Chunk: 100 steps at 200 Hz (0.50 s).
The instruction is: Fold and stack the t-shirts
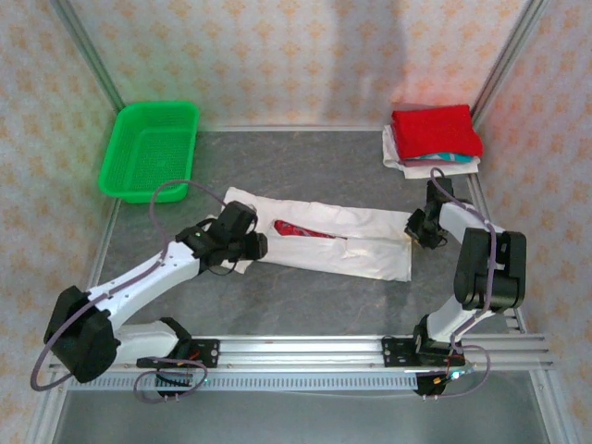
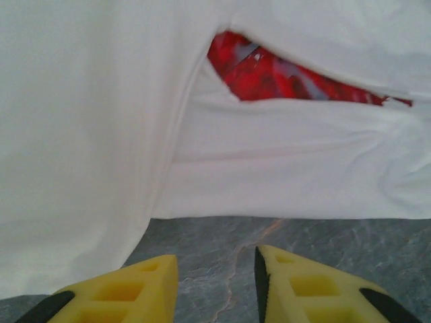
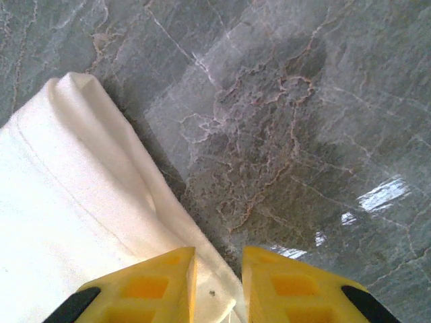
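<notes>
While the cream-white t-shirt [image 1: 361, 242] lies as a long strip across the middle of the counter [image 1: 305, 301], my left gripper [image 2: 215, 259] hangs above its left end, narrowly parted and empty. My right gripper [image 3: 219, 252] is at the right hem, also slightly apart, with nothing clamped. Judgement: catch every layer at each end, lift evenly and fold end over end. The shirt then goes to the folded stack [image 1: 435, 134] at far right.
</notes>
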{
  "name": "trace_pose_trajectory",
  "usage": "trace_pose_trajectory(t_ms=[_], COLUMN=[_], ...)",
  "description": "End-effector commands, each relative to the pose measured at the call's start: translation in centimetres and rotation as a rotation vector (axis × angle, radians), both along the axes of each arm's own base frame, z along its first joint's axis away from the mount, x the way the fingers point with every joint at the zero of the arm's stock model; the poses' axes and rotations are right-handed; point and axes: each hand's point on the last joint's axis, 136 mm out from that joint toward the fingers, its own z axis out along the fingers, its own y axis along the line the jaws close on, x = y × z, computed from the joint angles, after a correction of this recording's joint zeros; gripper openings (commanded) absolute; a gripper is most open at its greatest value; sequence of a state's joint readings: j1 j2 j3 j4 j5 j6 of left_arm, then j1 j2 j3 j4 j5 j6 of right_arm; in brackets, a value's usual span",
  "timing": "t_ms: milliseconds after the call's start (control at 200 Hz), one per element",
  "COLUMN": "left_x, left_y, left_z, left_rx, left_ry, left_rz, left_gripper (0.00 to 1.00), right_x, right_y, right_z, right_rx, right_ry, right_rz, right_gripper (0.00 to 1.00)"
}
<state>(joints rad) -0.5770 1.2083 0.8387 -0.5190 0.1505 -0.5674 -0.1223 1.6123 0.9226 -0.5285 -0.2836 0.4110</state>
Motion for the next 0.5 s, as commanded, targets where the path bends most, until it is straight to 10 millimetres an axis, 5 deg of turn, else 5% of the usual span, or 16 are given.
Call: trace_pose_trajectory(t_ms=[0, 105, 275, 495], left_x=[3.0, 5.3, 7.1, 3.6], left_y=[2.5, 6.2, 8.9, 9.7], left_z=[1.6, 0.5, -2.8, -8.2], left_rx=[0.004, 0.019, 0.071, 0.057], left_ry=[-0.046, -0.010, 0.047, 0.189], left_rz=[0.111, 0.275, 0.366, 0.453], left_gripper=[0.33, 0.32, 0.26, 0.22], right_x=[0.5, 1.0, 2.3, 4.2], right_y=[0.0, 1.6, 6.1, 17.1], right_z=[2.0, 5.7, 11.5, 11.0], right_rx=[-0.050, -0.094, -0.128, -0.052], right_ry=[-0.026, -0.100, -0.236, -0.278], right_rz=[0.027, 0.103, 0.282, 0.634], right_gripper=[0.24, 0.25, 0.27, 0.29])
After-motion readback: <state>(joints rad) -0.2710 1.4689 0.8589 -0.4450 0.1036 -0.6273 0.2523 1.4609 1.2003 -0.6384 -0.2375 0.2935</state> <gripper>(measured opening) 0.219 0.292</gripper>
